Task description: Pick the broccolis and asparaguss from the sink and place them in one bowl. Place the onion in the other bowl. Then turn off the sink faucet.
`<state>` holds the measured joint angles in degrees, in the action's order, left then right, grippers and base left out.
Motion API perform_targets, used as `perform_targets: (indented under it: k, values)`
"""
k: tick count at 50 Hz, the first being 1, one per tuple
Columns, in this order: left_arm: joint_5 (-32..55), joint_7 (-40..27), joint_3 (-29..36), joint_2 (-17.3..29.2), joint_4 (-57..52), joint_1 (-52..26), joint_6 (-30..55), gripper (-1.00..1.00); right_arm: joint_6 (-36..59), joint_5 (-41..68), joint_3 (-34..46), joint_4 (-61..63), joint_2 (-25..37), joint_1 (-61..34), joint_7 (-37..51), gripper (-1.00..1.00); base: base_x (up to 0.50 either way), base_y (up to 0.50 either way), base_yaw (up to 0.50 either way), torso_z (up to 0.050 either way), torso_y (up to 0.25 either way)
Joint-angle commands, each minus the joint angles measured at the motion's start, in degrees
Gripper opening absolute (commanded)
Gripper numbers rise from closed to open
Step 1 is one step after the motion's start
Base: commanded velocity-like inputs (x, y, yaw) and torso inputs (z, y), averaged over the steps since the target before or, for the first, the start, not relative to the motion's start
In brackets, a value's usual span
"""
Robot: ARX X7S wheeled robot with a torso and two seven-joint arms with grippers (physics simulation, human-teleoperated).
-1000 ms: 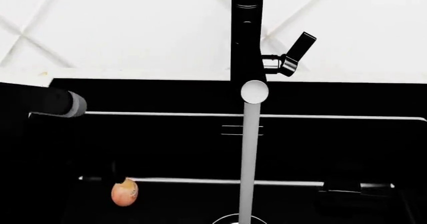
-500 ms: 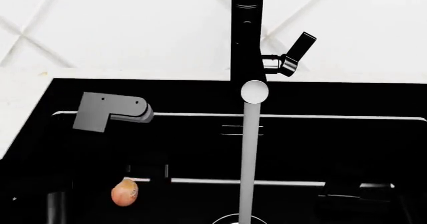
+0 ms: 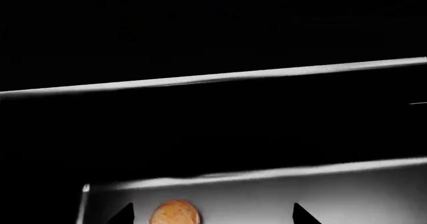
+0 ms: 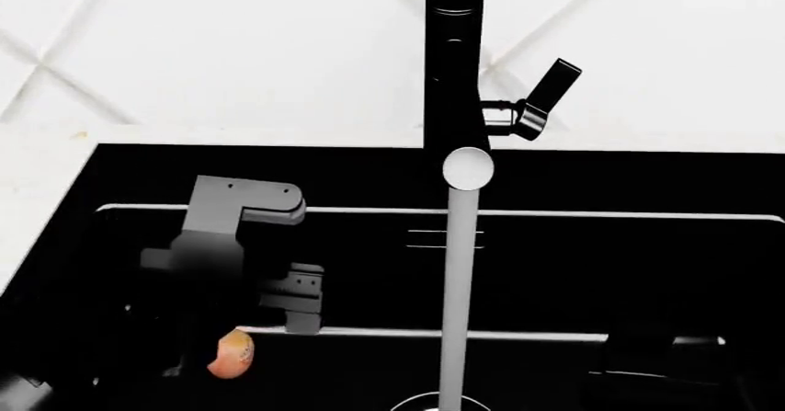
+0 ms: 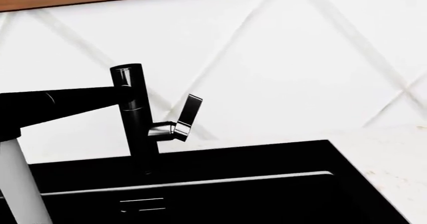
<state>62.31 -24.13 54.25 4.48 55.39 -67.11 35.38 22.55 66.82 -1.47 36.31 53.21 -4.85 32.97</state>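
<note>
At the head view's lower left, the onion (image 4: 230, 354) lay in the black sink (image 4: 589, 273) below white tiles (image 4: 245, 43); water (image 4: 457, 301) ran from the faucet (image 4: 454, 71). The left gripper's (image 3: 212, 215) fingers stood spread and empty, the onion just inside one tip; the right gripper's state couldn't be told.

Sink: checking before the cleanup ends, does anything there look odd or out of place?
Only the faucet stands out: water is pouring into the sink, its handle tilted up. The onion lies inside.

This is a kitchen. A black sink (image 4: 613, 176) sits in a pale countertop (image 5: 393, 159), with a black faucet (image 4: 454, 71) running water behind it. White diagonal-tiled backsplash (image 5: 300, 48) rises behind the faucet.
</note>
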Motion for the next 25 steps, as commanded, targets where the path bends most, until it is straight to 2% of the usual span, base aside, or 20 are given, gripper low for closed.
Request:
perform_targets:
  k: [1,11,15,19,25]
  values:
    - [-0.7,4.1,2.6,-4.4,12.5,-2.7,-3.7,1.00,-1.0,-0.4,-0.9,0.5,-0.2,2.0,-0.2,1.00,0.00,0.00,0.00,0.000,0.000]
    - [0.8,4.9,7.5,-4.4,14.8,-2.3,-10.0,1.00,-1.3,-0.4,-1.7,1.0,0.0,3.7,0.0,1.00,0.00,0.00,0.00,0.000,0.000]
    - [0.7,5.3,9.0,-3.9,13.4,-2.5,-8.2,1.00,-0.8,0.0,-1.6,1.0,0.4,3.0,0.3,1.00,0.00,0.00,0.00,0.000,0.000]
    - [0.9,2.2,9.4,-1.2,7.8,-1.3,-6.5,1.00,-0.7,0.8,-2.5,1.7,1.2,4.0,0.8,1.00,0.00,0.00,0.00,0.000,0.000]
    - [1.7,1.1,9.2,0.3,5.2,-0.8,-5.2,1.00,-0.2,1.3,-2.4,1.5,1.6,3.1,0.9,1.00,0.00,0.00,0.00,0.000,-0.242]
